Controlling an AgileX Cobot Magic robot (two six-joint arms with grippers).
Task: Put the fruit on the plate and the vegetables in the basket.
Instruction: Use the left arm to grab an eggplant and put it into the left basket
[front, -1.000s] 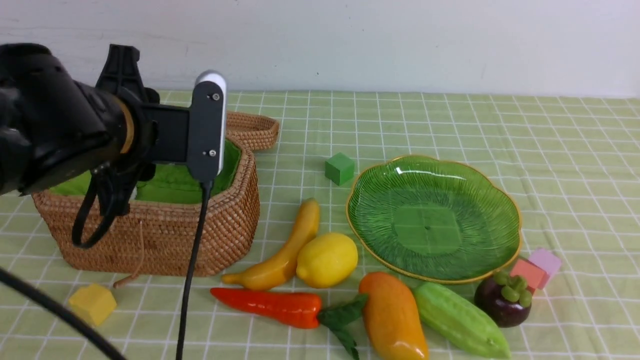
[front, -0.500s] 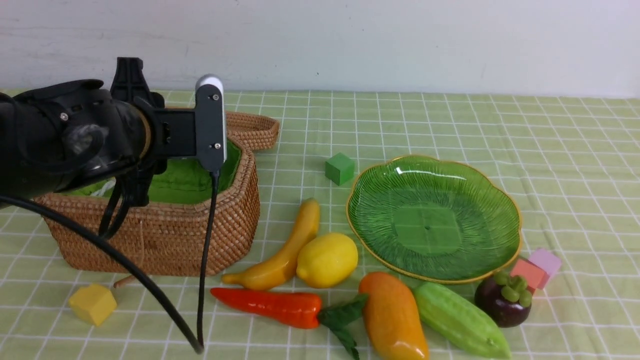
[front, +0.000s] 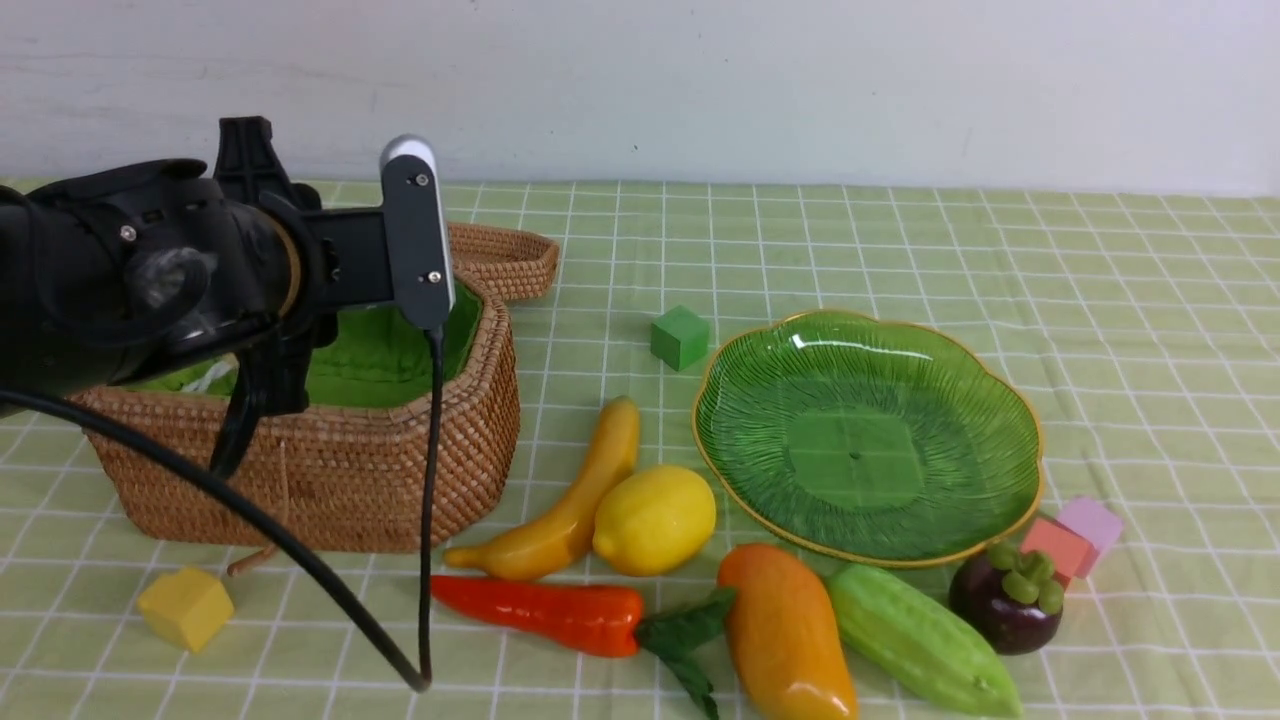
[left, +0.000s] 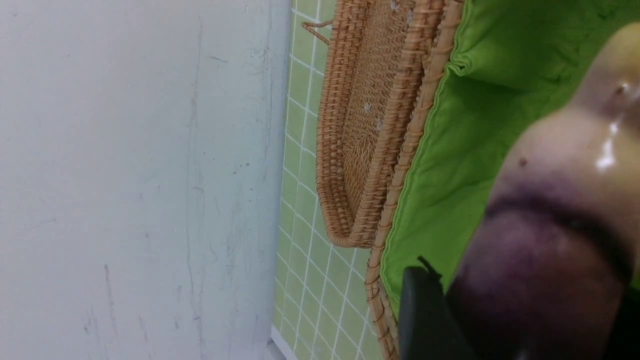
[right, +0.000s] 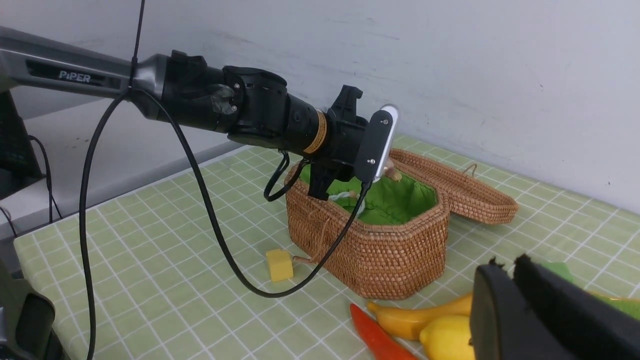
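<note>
My left gripper (left: 525, 305) is shut on the lotus root, holding it over the green lining of the open wicker basket (front: 330, 480). In the front view the wrist and its camera hide the jaws. On the cloth in front lie the banana (front: 580, 500), lemon (front: 655, 520), carrot (front: 545, 612), mango (front: 785, 635), bumpy green gourd (front: 915, 640) and mangosteen (front: 1005, 600). Nothing lies on the green glass plate (front: 860, 440). My right gripper (right: 505, 267) is shut and holds nothing, held high, well away from the lemon (right: 445, 340) and banana (right: 415, 317).
The basket's lid (front: 505, 258) lies open behind it. Foam cubes sit around: green (front: 680, 337) behind the plate, yellow (front: 186, 607) in front of the basket, red (front: 1055, 545) and pink (front: 1092, 522) by the mangosteen. The left arm's cable (front: 300, 570) droops before the basket.
The left wrist has turned and shifted above the basket, its camera bracket ending slightly higher and further left. Everything on the table stays where it was.
</note>
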